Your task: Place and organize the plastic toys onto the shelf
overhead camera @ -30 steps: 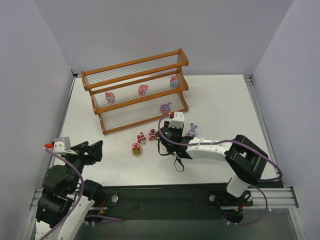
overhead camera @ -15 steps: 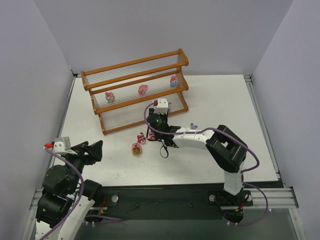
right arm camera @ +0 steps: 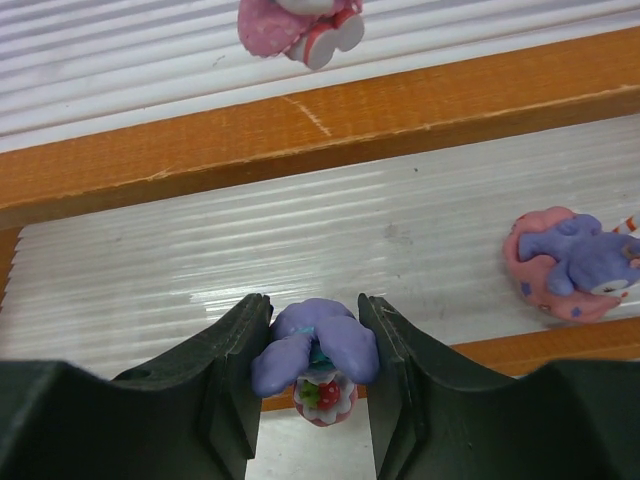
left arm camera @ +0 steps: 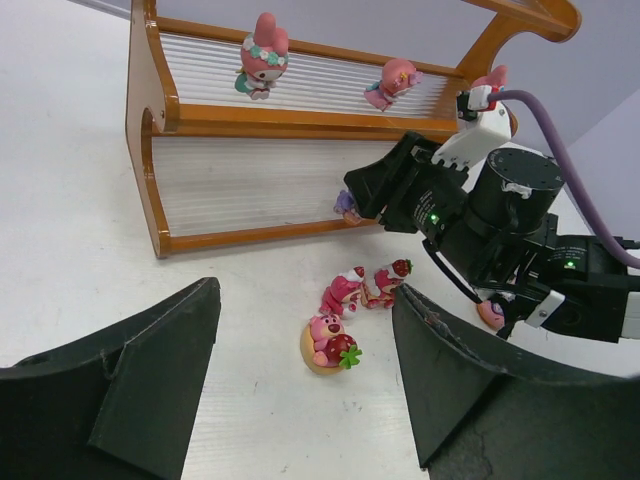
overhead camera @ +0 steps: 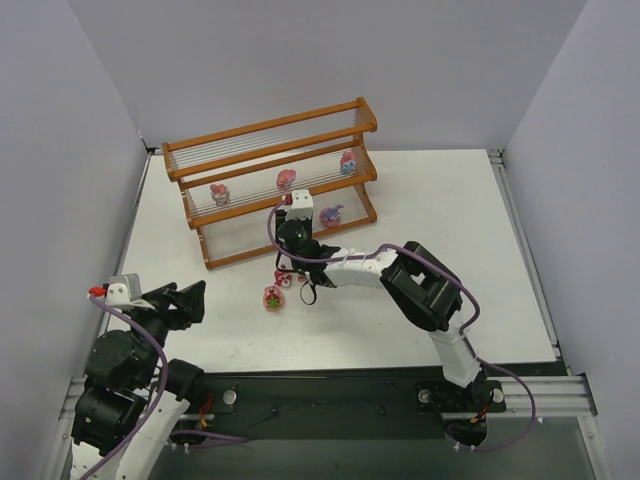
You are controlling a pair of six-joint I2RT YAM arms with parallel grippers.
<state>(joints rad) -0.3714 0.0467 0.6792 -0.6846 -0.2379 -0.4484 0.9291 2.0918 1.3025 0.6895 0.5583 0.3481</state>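
Observation:
The shelf (overhead camera: 270,130) stands at the back left of the table. Three pink toys (overhead camera: 286,179) sit on its middle tier and a purple one (overhead camera: 331,214) on the bottom tier. My right gripper (overhead camera: 284,232) is at the front of the bottom tier. In the right wrist view it (right arm camera: 315,360) is shut on a purple bunny-eared toy (right arm camera: 318,345), held just over the tier's front rail, left of the purple toy on a pink base (right arm camera: 570,265). Three red-pink toys (left arm camera: 335,345) lie on the table. My left gripper (left arm camera: 305,300) is open and empty, well short of them.
The right arm (overhead camera: 400,270) stretches across the table in front of the shelf. In the left wrist view a pink toy (left arm camera: 490,313) shows partly under it. Grey walls close in the table on three sides.
My right gripper has swung left along the front of the shelf, to the bottom tier. The left arm has not moved.

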